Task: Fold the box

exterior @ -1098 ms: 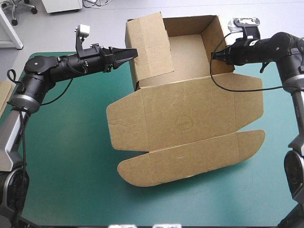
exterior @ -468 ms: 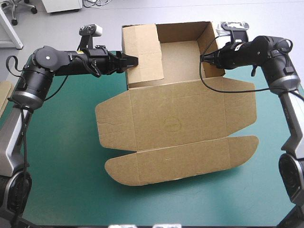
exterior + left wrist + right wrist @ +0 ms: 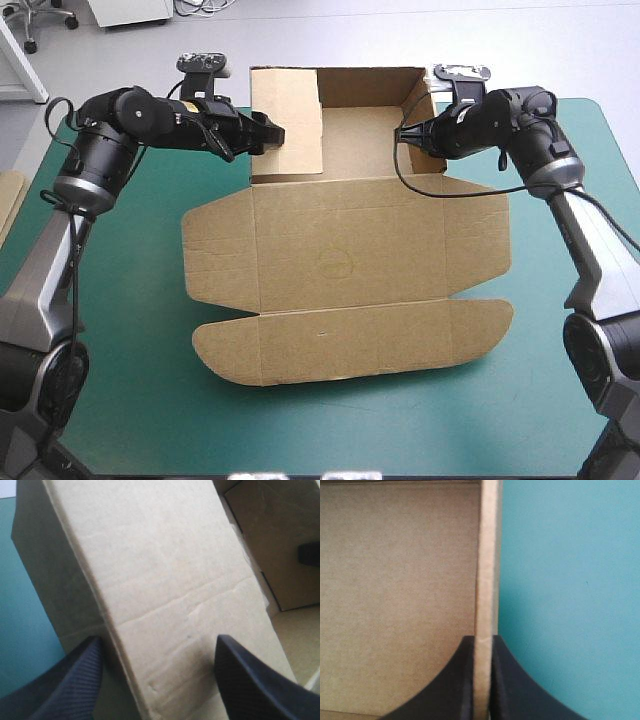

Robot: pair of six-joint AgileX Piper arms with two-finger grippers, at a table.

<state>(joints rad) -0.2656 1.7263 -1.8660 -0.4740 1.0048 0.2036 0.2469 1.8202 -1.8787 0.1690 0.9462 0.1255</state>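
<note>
The brown box (image 3: 345, 265) lies mid-table, its tray (image 3: 365, 135) at the far side with walls raised and its lid flat toward the near edge. My left gripper (image 3: 272, 135) is at the tray's left wall, where a wide flap (image 3: 288, 120) is folded inward over the tray. In the left wrist view my left gripper (image 3: 157, 640) is open, its fingers (image 3: 75, 680) wide apart on either side of that flap (image 3: 165, 580). My right gripper (image 3: 405, 137) holds the tray's right wall. Seen from the right wrist, the right gripper (image 3: 482, 640) is shut on the wall's edge (image 3: 487, 555).
An edge of more brown board (image 3: 8, 200) shows at the table's left edge. The teal-green cover (image 3: 120, 380) lies bare to the left of the box, to its right and along the near edge.
Both arms and the box have shifted left and turned, so the box now sits square to the table. The left gripper has come in around the left flap.
</note>
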